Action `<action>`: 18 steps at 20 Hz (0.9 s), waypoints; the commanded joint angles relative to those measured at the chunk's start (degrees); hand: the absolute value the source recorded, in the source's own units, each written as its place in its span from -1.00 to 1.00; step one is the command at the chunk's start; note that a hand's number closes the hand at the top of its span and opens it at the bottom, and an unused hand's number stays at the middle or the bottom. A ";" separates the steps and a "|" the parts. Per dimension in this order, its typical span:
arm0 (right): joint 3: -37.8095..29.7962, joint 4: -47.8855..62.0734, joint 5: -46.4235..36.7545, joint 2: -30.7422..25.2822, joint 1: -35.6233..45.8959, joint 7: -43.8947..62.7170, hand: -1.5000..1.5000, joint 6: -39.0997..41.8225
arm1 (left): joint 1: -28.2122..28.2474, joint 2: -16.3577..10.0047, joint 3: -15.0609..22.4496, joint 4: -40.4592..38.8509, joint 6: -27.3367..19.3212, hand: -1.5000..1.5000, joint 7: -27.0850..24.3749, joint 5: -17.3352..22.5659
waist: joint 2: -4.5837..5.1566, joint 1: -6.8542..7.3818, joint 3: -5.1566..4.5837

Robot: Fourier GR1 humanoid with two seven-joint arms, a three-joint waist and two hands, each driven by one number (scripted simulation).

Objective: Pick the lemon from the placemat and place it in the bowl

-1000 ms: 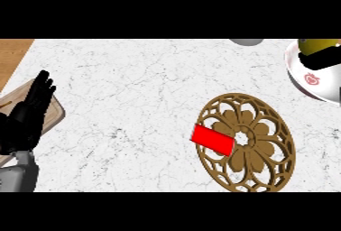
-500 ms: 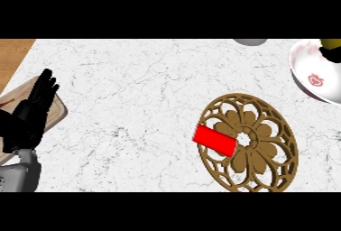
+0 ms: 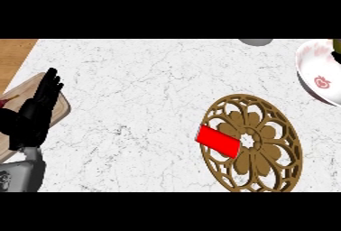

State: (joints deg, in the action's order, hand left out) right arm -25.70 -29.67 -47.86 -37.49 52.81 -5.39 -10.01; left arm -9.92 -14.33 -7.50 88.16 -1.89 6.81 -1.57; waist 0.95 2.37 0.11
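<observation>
Seemingly the lemon is that yellow sliver over the bowl, at 2 o'clock, well apart from the left hand, resting with straight, relaxed fingers; right hand barely in view

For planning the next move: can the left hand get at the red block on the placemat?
Probably yes: only bare counter lies between the left hand and the red block, uncovered on the placemat.
</observation>
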 commanded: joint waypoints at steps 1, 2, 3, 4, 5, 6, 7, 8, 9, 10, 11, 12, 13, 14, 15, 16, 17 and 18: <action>5.93 7.23 -8.56 -4.10 -1.38 6.42 1.00 2.74 | -1.56 0.23 0.48 -0.04 0.03 0.00 0.72 -0.07 | 0.96 1.28 -0.10; 4.73 9.39 -7.53 -2.95 -0.83 7.71 1.00 2.45 | -1.63 1.66 1.62 -1.04 -1.31 0.00 -1.00 -1.60 | 0.79 0.82 -0.04; 2.65 11.84 -5.78 -5.07 -0.03 7.14 1.00 4.31 | -1.41 1.27 1.62 -0.46 -0.67 0.00 0.34 -1.16 | 0.89 1.35 0.08; 0.55 13.49 -3.34 -5.77 1.11 6.12 1.00 6.73 | -0.51 1.76 1.39 0.62 -0.70 0.00 -0.13 -0.50 | 0.61 1.38 0.10; -0.44 14.62 -2.59 -5.86 -1.32 2.97 -1.00 4.87 | -0.71 1.08 0.88 -0.67 -0.34 0.00 -1.07 -0.62 | 1.06 1.51 0.20; -0.09 15.82 -2.87 -5.88 -0.34 3.17 -1.00 6.11 | 0.04 0.79 0.94 0.18 0.10 0.00 -1.24 -0.56 | 0.74 1.56 0.16; -1.06 16.34 -1.72 -7.62 -0.28 0.34 -1.00 8.27 | -0.03 1.35 1.17 -1.11 -0.14 0.00 -2.82 -0.90 | 1.01 1.53 0.20; 0.70 17.07 -3.26 -6.53 -1.77 -1.44 -1.00 8.26 | 0.46 0.29 0.60 0.62 1.38 0.00 -0.80 0.57 | 0.57 1.36 0.17; -0.61 17.44 -1.75 -6.68 -0.67 -3.12 -1.00 9.48 | -2.23 -0.45 -0.18 -0.83 1.19 0.00 0.40 0.64 | 0.71 1.13 0.20; -1.73 17.49 -0.56 -8.23 0.21 -4.78 -1.00 11.29 | -2.62 -0.07 -0.27 0.53 0.61 0.00 1.32 0.90 | 0.66 1.28 0.24; -3.20 17.57 1.08 -5.80 -1.66 -7.66 -1.00 8.75 | -2.50 1.89 1.01 -1.73 -1.04 0.00 -0.48 -0.80 | 0.75 0.61 0.25; -5.65 17.57 3.54 -7.66 -0.85 -9.19 -1.00 10.67 | -1.41 1.12 0.87 -1.01 -0.25 0.00 -0.81 -0.67 | 0.88 1.04 0.34; -7.67 17.49 5.87 -6.76 -2.06 -11.03 -1.00 10.55 | -1.01 1.32 1.01 1.05 -0.61 0.00 1.57 -0.43 | 0.09 0.09 0.26; -10.43 17.58 8.37 -6.52 0.84 -8.73 -1.00 9.92 | -0.89 1.36 1.75 0.46 0.17 0.00 0.68 -0.60 | 0.64 1.23 0.39; -13.83 17.51 11.81 -6.82 0.04 -10.76 -1.00 9.83 | 0.19 1.40 0.84 0.36 -0.19 0.00 -0.85 -0.29 | 0.45 0.65 0.41; -15.94 17.17 13.99 -7.68 1.82 -10.45 -1.00 10.82 | -0.28 0.52 -0.13 -0.38 0.43 0.00 0.10 0.50 | 0.30 0.41 0.34; -18.87 17.14 16.87 -7.67 0.94 -12.46 -1.00 10.15 | -0.56 1.20 0.37 -0.35 -1.05 0.00 -0.16 -0.83 | 0.38 -0.24 0.46; -20.81 17.11 18.93 -8.74 0.68 -13.97 -1.00 11.80 | -0.90 0.78 -0.36 -0.90 -0.52 0.00 -0.54 -0.08 | 0.19 -0.90 0.37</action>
State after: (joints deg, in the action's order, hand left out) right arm -38.90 -12.72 -36.69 -44.86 53.15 -15.36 0.18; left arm -10.67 -13.36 -7.09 87.87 -2.16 6.67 -1.83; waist 1.38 2.61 0.47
